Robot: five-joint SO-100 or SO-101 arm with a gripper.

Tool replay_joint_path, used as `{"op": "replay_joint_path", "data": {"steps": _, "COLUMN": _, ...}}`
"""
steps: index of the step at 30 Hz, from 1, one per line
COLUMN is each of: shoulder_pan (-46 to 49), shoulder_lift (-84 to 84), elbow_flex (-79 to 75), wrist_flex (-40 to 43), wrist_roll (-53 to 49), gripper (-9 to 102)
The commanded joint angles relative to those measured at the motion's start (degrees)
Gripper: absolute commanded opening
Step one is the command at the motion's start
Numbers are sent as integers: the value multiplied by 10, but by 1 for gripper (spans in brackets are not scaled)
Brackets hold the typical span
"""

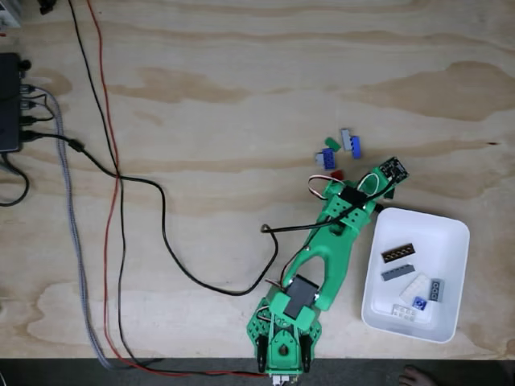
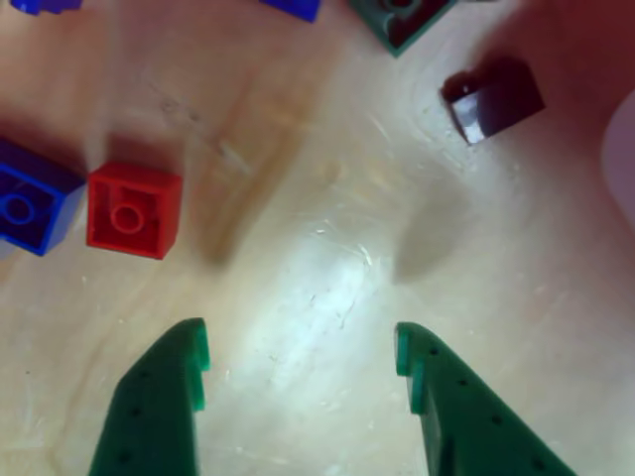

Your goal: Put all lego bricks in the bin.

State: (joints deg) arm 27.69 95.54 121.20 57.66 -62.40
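Note:
My gripper (image 2: 303, 347) is open, its two green fingers hovering over bare wood with nothing between them. In the other view a red brick (image 2: 134, 210) and a blue brick (image 2: 30, 203) lie up and to the left of the fingers. A dark brick (image 2: 493, 99) lies up to the right, and a green one (image 2: 397, 18) at the top edge. In the fixed view a loose cluster lies beyond the arm (image 1: 334, 233): a green brick (image 1: 331, 143), a grey one (image 1: 346, 137), blue ones (image 1: 356, 147) and a red one (image 1: 336, 174). The white bin (image 1: 451, 322), right of the arm, holds several bricks.
Black, red and grey cables (image 1: 121, 177) run down the left half of the plywood table. A black box (image 1: 10, 104) sits at the left edge. A black cable (image 1: 278, 230) loops to the arm's gripper end. The table's front edge is near the bottom of the fixed view.

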Motion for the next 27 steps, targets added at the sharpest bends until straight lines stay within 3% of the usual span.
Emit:
{"op": "replay_joint_path", "data": {"steps": 1, "shoulder_pan": -44, "shoulder_lift": -34, "elbow_flex": -52, "wrist_flex": -11, "wrist_roll": 11, "gripper": 21}}
{"op": "replay_joint_path", "data": {"steps": 11, "shoulder_pan": -133, "shoulder_lift": -138, "elbow_flex": -169, "wrist_flex": -4, "wrist_roll": 38, "gripper": 18}}
{"op": "replay_joint_path", "data": {"steps": 19, "shoulder_pan": -76, "shoulder_lift": -127, "elbow_flex": -189, "wrist_flex": 18, "wrist_roll": -4, "gripper": 16}}
{"op": "replay_joint_path", "data": {"steps": 27, "shoulder_pan": -45, "shoulder_lift": -125, "elbow_flex": -188, "wrist_flex": -16, "wrist_roll": -20, "gripper": 16}}
